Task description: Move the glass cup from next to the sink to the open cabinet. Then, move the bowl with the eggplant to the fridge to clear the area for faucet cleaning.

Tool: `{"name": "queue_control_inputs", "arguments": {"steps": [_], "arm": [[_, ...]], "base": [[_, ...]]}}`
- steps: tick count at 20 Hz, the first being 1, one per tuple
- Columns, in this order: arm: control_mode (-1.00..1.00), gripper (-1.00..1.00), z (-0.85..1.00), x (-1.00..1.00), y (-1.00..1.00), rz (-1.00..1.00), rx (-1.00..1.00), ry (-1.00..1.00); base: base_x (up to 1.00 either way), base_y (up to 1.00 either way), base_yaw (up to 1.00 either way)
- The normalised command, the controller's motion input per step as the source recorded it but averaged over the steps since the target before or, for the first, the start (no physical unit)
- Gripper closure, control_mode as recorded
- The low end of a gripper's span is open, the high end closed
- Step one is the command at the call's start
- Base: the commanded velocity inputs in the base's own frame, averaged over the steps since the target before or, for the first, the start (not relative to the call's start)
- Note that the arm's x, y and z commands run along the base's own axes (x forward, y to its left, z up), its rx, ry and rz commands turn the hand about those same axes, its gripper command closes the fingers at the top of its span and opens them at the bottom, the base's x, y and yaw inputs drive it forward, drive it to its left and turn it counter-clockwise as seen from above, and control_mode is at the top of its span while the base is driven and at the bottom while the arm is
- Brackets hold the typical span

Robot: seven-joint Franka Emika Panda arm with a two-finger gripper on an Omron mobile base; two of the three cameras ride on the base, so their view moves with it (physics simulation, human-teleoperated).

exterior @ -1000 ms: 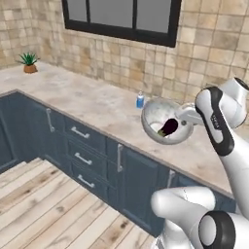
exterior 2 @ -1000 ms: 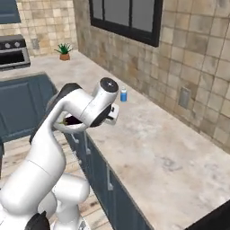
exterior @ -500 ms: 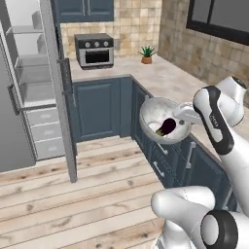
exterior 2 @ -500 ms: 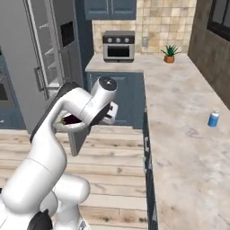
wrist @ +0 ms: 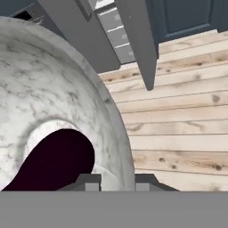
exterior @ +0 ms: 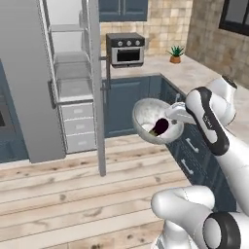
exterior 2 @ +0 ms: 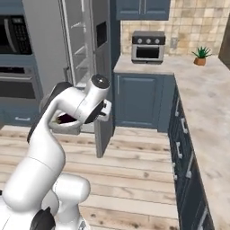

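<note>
A white robot arm holds the bowl in mid-air above a pale wooden plank floor, in front of the fridge. The bowl is round, shallow and speckled white-grey, tipped so its inside faces the left base camera. The eggplant, dark purple, lies inside it, against the lower wall.

The gripper meets the bowl at its right-hand rim in the left base view. In the hand view the two dark fingertips rise at the bottom with the bowl's rim running down between them, so the jaws appear to be closed narrowly on that rim, though the contact itself is partly hidden. The eggplant fills the lower left there as a dark mass.

The fridge is tall and grey, with its door swung open towards the room, edge-on in both base views. Pale shelves and drawers show inside. The bowl hangs to the right of the door edge, outside the fridge, well apart from the shelves.

Behind, a pale stone counter runs along a tiled wall above blue-grey base cabinets. A small grey toaster oven and a potted plant stand on the counter. In the right base view a black microwave sits in a column left of the fridge.
</note>
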Motion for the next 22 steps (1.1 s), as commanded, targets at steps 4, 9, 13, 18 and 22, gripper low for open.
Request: {"name": "queue_control_inputs", "arguments": {"steps": [4, 9, 13, 18, 22], "arm": [[1.0, 1.0, 0.0, 0.0, 0.0, 0.0, 0.0, 0.0], [1.0, 1.0, 0.0, 0.0, 0.0, 0.0, 0.0, 0.0], [1.0, 1.0, 0.0, 0.0, 0.0, 0.0, 0.0, 0.0], [1.0, 1.0, 0.0, 0.0, 0.0, 0.0, 0.0, 0.0], [1.0, 1.0, 0.0, 0.0, 0.0, 0.0, 0.0, 0.0]], "base": [[0.82, 1.0, 0.12], [1.0, 1.0, 0.01], [1.0, 0.96, 0.0], [1.0, 0.61, -0.22], [1.0, 0.25, -0.38]]}}
